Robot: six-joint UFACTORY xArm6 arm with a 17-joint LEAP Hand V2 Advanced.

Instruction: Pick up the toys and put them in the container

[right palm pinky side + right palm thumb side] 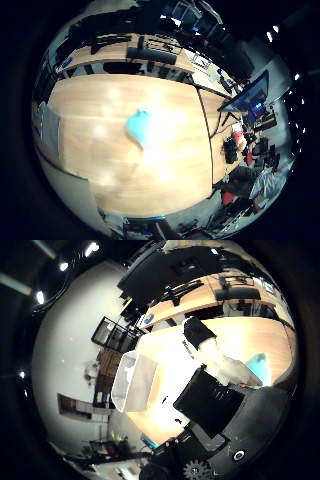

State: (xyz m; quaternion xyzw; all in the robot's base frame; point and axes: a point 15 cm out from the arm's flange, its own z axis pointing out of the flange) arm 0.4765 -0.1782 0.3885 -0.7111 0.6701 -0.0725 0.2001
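**Hand above the worktop, container off to one side**

The white-and-black robot hand (pixel 220 390) fills much of this view, one finger with a black tip (pixel 199 332) reaching out straight over the light wooden worktop (pixel 250 337). Nothing is held between the fingers that show. A translucent, clear plastic rectangular container (pixel 134 382) stands on the worktop near its edge, apart from the hand. A small light-blue toy (pixel 260 365) lies on the worktop on the other side of the hand, partly hidden behind the hand's body. Beyond the worktop stands another wooden desk (pixel 200 300) with dark equipment on it, before a pale wall.
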